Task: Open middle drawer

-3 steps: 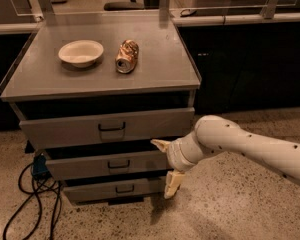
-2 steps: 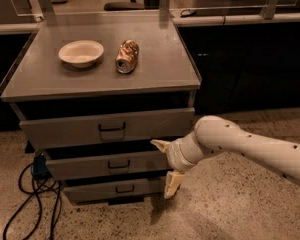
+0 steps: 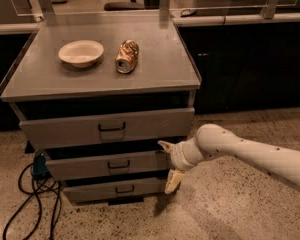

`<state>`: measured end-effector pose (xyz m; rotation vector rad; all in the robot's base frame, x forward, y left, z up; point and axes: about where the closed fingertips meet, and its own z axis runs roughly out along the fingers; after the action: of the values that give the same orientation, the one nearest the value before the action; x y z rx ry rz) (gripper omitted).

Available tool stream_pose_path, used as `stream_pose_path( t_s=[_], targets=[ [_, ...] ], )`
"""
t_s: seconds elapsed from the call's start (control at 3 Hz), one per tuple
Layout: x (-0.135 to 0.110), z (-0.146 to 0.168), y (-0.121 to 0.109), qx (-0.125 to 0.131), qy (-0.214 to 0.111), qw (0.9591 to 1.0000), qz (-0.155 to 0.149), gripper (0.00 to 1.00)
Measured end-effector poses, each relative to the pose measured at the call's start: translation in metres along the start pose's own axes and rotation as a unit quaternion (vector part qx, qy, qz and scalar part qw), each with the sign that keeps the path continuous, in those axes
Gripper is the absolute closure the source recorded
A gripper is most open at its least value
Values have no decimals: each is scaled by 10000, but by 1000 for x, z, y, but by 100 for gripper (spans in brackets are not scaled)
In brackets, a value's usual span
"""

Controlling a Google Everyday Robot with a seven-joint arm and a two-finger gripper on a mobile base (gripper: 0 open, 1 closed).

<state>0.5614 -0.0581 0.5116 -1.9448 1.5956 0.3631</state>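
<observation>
The middle drawer [image 3: 95,165] is a grey metal front with a small black centre pull [image 3: 119,165], between a taller top drawer [image 3: 107,128] and a slimmer bottom drawer [image 3: 115,189]. All three are shut. My gripper [image 3: 168,166] is at the right end of the middle drawer's front. Its two cream fingers are spread apart, one [image 3: 166,146] near the drawer's upper edge and one [image 3: 172,181] reaching below it. It holds nothing. The white arm [image 3: 250,156] comes in from the right.
On the cabinet top [image 3: 165,69] lie a white bowl [image 3: 81,52] and a crushed gold can [image 3: 127,56] on its side. Black cables [image 3: 32,199] and a blue plug [image 3: 39,165] lie on the speckled floor at the left. Dark cabinets stand behind at the right.
</observation>
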Motion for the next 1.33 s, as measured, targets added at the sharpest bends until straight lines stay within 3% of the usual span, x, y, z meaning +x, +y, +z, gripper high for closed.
stream_pose_path(
  t_s=[0.33,0.67,1.33],
  targets=[
    [21,14,-12,253,20,9995,162,0],
    [24,25,-19,336,190,9990,226,0],
    [22,71,-17,-21,450,9985,312,0]
  ],
)
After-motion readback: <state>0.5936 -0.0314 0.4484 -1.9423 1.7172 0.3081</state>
